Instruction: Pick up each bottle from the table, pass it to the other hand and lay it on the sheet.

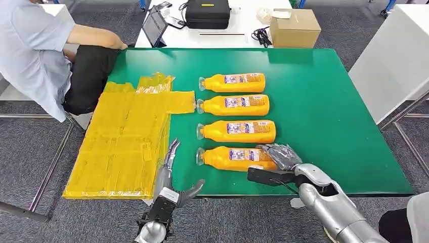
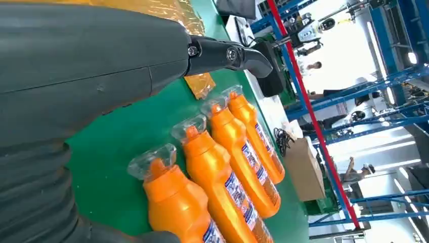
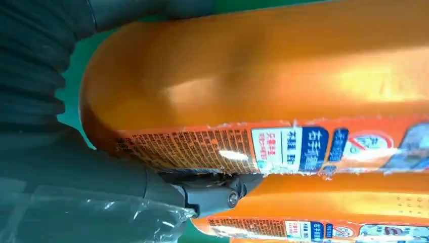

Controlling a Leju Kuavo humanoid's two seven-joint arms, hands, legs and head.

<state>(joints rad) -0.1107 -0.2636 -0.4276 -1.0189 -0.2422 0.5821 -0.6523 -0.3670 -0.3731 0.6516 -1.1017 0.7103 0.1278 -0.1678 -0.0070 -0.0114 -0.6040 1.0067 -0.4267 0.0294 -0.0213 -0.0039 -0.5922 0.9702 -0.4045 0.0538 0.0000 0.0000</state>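
Four orange bottles lie side by side on the green table (image 1: 329, 111), caps toward the yellow sheet (image 1: 126, 147). The nearest bottle (image 1: 232, 158) has my right hand (image 1: 278, 164) wrapped around its base end, fingers over the far side and thumb along the near side; it still lies on the table. Up close, that bottle (image 3: 263, 76) sits above a dark finger (image 3: 212, 195), with the second bottle (image 3: 354, 202) beyond. My left hand (image 1: 172, 182) hovers open at the front edge between sheet and bottles, holding nothing. From its wrist, the row of bottles (image 2: 177, 202) shows past a finger (image 2: 227, 53).
A person (image 1: 35, 50) sits at the table's far left corner, arm resting by the sheet. Behind stands a white table with a tablet (image 1: 154, 25), a black case (image 1: 207, 12) and a cardboard box (image 1: 295, 28). A white surface (image 1: 394, 66) stands on the right.
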